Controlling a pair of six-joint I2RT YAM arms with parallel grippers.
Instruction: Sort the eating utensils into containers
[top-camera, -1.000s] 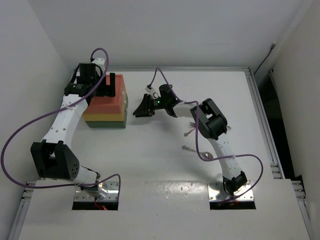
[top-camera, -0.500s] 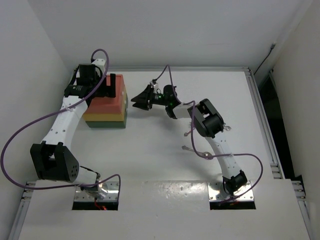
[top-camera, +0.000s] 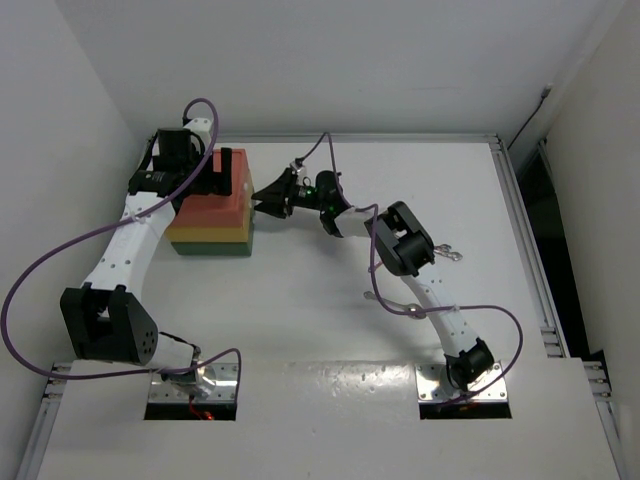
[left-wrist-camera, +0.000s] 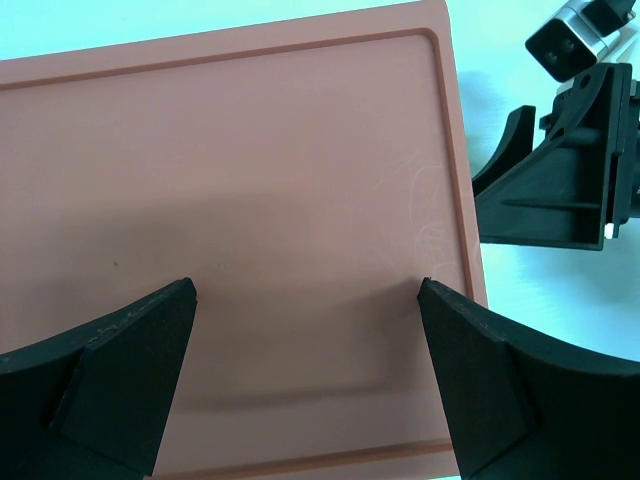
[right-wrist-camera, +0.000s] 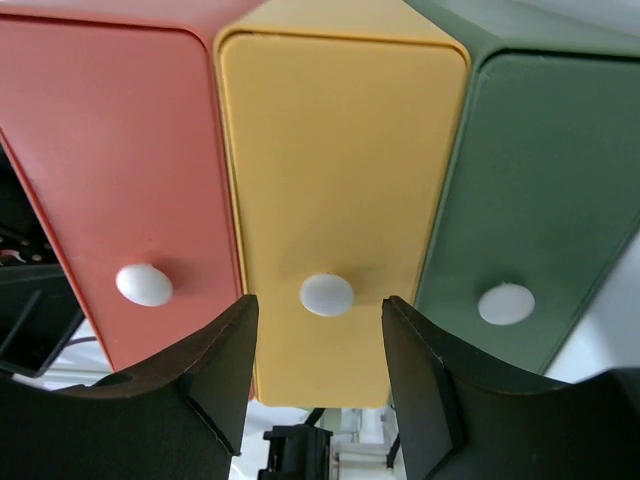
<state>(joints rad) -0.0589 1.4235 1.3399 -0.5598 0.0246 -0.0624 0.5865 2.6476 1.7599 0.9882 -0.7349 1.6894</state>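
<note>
The drawer block (top-camera: 205, 222) stands at the table's far left, red on top, yellow in the middle, green at the bottom. In the right wrist view its fronts show as red (right-wrist-camera: 110, 150), yellow (right-wrist-camera: 335, 150) and green (right-wrist-camera: 545, 170), each with a white knob. My right gripper (top-camera: 264, 196) is open at the block's right face, its fingers on either side of the yellow drawer's knob (right-wrist-camera: 327, 293). My left gripper (left-wrist-camera: 305, 297) is open over the red top (left-wrist-camera: 230, 190). A silver spoon (top-camera: 398, 306) lies by the right arm.
Another thin utensil (top-camera: 452, 253) pokes out beside the right arm's elbow. The right gripper's black body (left-wrist-camera: 560, 190) shows just past the block's right edge in the left wrist view. White walls close in the table at the back and left.
My right gripper has moved left and slightly back, from mid-table up to the drawer block's front face. The left arm has not moved.
</note>
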